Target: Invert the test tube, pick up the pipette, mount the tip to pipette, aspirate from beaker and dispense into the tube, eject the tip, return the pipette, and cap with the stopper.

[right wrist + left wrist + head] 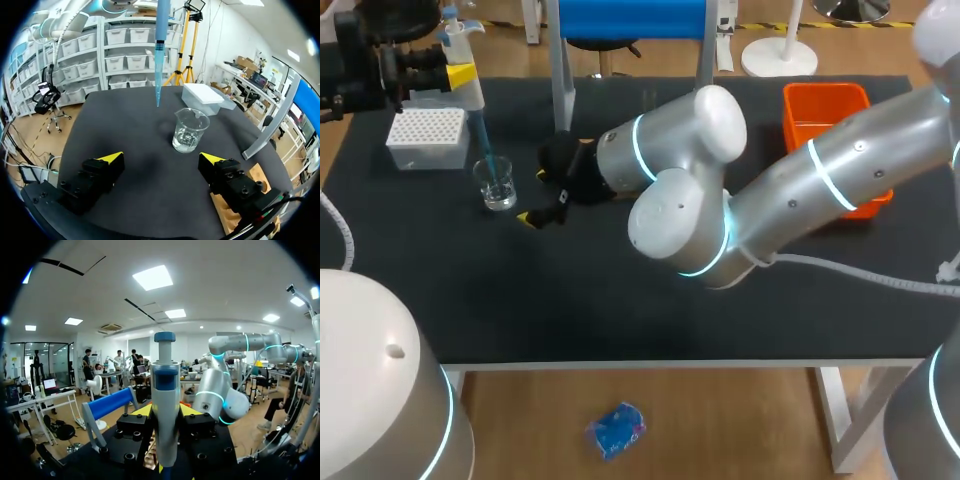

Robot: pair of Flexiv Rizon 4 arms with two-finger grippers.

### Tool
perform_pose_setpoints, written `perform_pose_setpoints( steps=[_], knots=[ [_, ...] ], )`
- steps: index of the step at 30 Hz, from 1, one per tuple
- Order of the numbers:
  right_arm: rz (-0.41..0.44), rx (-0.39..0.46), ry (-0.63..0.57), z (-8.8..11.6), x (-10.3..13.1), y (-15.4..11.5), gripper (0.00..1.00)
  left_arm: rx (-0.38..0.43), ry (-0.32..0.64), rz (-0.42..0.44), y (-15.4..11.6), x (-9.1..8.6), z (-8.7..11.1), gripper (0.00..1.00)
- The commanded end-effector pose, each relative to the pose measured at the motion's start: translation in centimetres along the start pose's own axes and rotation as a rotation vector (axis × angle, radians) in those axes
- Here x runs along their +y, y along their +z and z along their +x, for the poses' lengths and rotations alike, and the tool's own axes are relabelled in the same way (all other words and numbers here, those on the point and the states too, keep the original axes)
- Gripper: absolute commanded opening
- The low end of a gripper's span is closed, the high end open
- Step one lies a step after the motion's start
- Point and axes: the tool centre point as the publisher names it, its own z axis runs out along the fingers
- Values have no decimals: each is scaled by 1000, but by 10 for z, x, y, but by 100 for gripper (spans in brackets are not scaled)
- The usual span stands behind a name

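In the head view the left gripper (460, 78) sits at the far left corner of the table (620, 300), pinching the pipette (470, 95) upright. Its blue tip (486, 155) points down toward the glass beaker (498, 188). A white tip box (425, 135) lies just beside the pipette, and an orange bin (825, 105) stands well apart at the far right. The right arm (840, 170) reaches past the middle, and the right gripper (548, 205) is low over the table near the beaker (only one yellow fingertip shows clearly from here). In the left wrist view the pipette's grey body with its blue plunger cap stands straight up between the left gripper's two yellow fingertips, which press it from both sides; the right arm shows ahead of it. In the right wrist view the right gripper's fingers are spread wide with nothing between them, only bare table. The beaker stands on the table just ahead of the gripper, a little clear liquid in its bottom. The tip hangs down beyond the beaker and a little to one side, its end above the table and outside the glass. The tip box lies farther off, past the beaker.
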Motion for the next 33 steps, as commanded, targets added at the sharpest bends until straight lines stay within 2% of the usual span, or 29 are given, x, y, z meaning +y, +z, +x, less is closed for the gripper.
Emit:
perform_pose_setpoints(
  steps=[1,14,33],
  knots=[
    [-36,-7,0,2,-6,11,100,2,1,1,-1,0,0,0],
    [-36,-7,0,2,-6,11,100,16,-2,3,0,1,-1,0],
    [-36,-7,0,2,-6,11,100,8,2,-2,8,24,-37,0]
  ],
)
